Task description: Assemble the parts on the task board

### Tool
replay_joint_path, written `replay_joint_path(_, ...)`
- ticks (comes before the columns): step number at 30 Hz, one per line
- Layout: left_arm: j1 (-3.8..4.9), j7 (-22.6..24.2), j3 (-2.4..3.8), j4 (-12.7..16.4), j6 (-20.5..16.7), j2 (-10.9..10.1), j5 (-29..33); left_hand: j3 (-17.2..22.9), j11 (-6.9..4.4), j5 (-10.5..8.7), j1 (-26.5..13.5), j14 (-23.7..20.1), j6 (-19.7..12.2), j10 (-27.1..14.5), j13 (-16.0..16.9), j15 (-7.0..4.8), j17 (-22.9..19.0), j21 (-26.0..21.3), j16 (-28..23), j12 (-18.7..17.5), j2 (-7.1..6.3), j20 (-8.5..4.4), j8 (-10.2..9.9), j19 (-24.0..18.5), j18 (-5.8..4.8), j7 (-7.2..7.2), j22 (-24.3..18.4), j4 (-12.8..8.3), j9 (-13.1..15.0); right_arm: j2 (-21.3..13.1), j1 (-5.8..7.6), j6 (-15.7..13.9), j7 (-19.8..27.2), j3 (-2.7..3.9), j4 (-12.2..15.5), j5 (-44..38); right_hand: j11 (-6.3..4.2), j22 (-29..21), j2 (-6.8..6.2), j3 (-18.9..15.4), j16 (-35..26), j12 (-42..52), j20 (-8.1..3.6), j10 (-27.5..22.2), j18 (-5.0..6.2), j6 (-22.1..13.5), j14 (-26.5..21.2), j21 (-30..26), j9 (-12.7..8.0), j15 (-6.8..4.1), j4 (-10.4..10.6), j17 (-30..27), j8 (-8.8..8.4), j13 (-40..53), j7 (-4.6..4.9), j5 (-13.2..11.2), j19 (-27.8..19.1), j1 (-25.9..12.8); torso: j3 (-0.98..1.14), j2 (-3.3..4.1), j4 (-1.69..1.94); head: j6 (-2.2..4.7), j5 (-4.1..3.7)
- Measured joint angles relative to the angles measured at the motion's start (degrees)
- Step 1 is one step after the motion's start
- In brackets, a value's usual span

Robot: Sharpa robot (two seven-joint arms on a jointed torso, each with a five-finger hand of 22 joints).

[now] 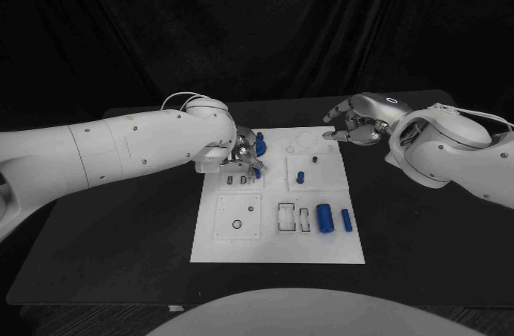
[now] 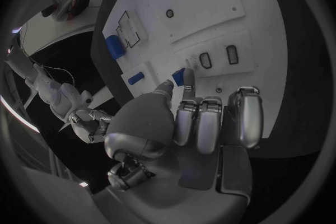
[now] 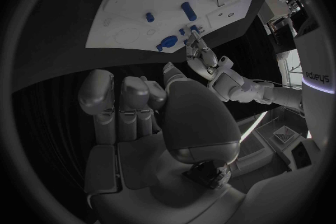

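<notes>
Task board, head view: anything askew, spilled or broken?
Nothing stands out. The task board lies flat on the table, and the loose blue parts rest on it, none on the black table top. The left hand pinches one blue part above the slots; the right hand hovers, holding nothing.

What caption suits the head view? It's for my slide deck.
Left hand pinches a blue part over the task board; right hand hovers empty.

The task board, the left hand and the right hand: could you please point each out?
task board (image 1: 278, 250): head view, bare near edge.
left hand (image 1: 246, 156): head view, middle of hand.
right hand (image 1: 359, 120): head view, back of hand.
</notes>
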Motion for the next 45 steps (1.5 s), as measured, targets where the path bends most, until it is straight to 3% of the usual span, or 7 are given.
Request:
replay_joint_path(11,-0.15,-0.02,-0.02,-0.15,0.41,0.03,0.0,1.44,0.0,0.48,0.0,0.0,0.41,0.0,0.0,0.0,0.0,-0.14,0.0,0.0,0.0,0.0,-0.74,0.0,0.0,0.01,0.0,-0.8,0.41,0.05,-0.06,0.08,0.02,0.0,-0.06,0.0,0.0,-0.01,-0.01,0.0,0.0,-0.04,0.0,0.0,0.0,0.01,0.0,0.0,-0.06,0.0,0.0,-0.01,0.0,-0.01,-0.01,0.0,0.0,0.01,0.01,0.02,-0.01,0.0,0.12)
replay_joint_path(22,-0.23,0.08,0.0,-0.46,0.66,0.08,0.0,5.61,0.01,1.34,-0.53,-0.13,1.05,0.0,-0.01,-0.12,0.0,-0.38,0.0,0.0,-1.12,-0.2,-2.15,-0.2,0.0,-0.21,0.04,-3.13,1.46,0.15,-0.15,0.18,0.03,0.0,-0.21,0.0,0.0,-0.01,-0.01,0.0,0.0,-0.33,0.0,0.0,0.0,0.2,0.0,-0.27,-0.06,0.0,0.0,-0.19,0.0,-0.31,-0.2,0.0,0.0,0.01,0.01,0.03,-0.01,0.0,0.22)
replay_joint_path(30,-0.31,0.4,0.02,-0.6,0.67,-0.04,0.0,12.34,-0.4,2.75,-3.14,0.0,2.08,0.01,-0.01,-0.41,0.0,-0.95,0.0,0.0,-3.72,-0.2,-3.77,-0.2,0.0,-0.4,0.04,-6.01,3.09,0.22,-0.32,0.28,0.04,0.0,-0.34,0.0,-0.19,-0.01,-0.02,0.0,-0.03,-1.1,0.02,-0.21,0.0,0.2,0.0,-0.63,-0.11,0.0,0.0,-0.67,0.0,-0.89,-0.2,0.0,-0.02,0.01,0.01,0.02,-0.02,0.0,0.29)
replay_joint_path(36,-0.38,0.67,0.0,-0.63,0.62,-0.22,-0.01,19.59,-0.4,5.53,-6.45,0.0,2.78,0.01,-0.01,-0.41,0.0,-1.17,0.0,0.0,-5.93,-0.2,-4.81,-0.2,0.0,-0.3,0.04,-8.93,5.2,0.25,-0.4,0.38,0.05,0.0,-0.41,0.0,0.01,0.03,-0.02,-0.16,-0.44,-1.67,0.21,-0.41,0.0,0.41,-0.04,-1.26,-0.17,0.35,-0.17,-1.13,0.0,-1.5,0.0,0.0,-0.21,0.01,0.02,0.02,-0.02,0.0,0.31)
replay_joint_path(41,-0.4,0.85,-0.01,-0.65,0.56,-0.59,-0.02,23.99,-0.4,7.11,-8.04,0.0,3.14,0.01,-0.01,-0.41,0.0,-1.17,0.0,0.0,-6.91,-0.2,-5.04,-0.2,0.0,-0.23,0.03,-10.84,6.47,0.28,-0.46,0.5,0.06,0.0,-0.48,0.0,0.0,0.03,-0.02,-0.16,-0.67,-2.31,0.21,-0.82,0.0,0.41,-0.04,-1.34,-0.23,0.35,-0.17,-1.29,0.0,-1.99,0.0,0.0,-0.21,0.01,0.02,0.02,-0.02,0.0,0.34)
replay_joint_path(45,-0.41,0.93,-0.01,-0.63,0.44,-1.01,-0.02,25.29,-0.4,8.51,-9.26,0.0,3.49,0.01,-0.01,-0.41,0.0,-1.4,0.0,0.0,-7.58,-0.2,-5.25,-0.2,0.0,-0.2,0.03,-10.48,7.47,0.31,-0.49,0.57,0.06,0.0,-0.53,0.0,0.0,0.02,0.0,-0.16,-0.67,-2.65,0.2,-0.82,0.0,0.41,-0.04,-1.39,-0.23,0.35,-0.17,-1.38,0.0,-2.29,0.0,0.0,-0.2,0.02,0.02,0.02,-0.02,0.0,0.34)
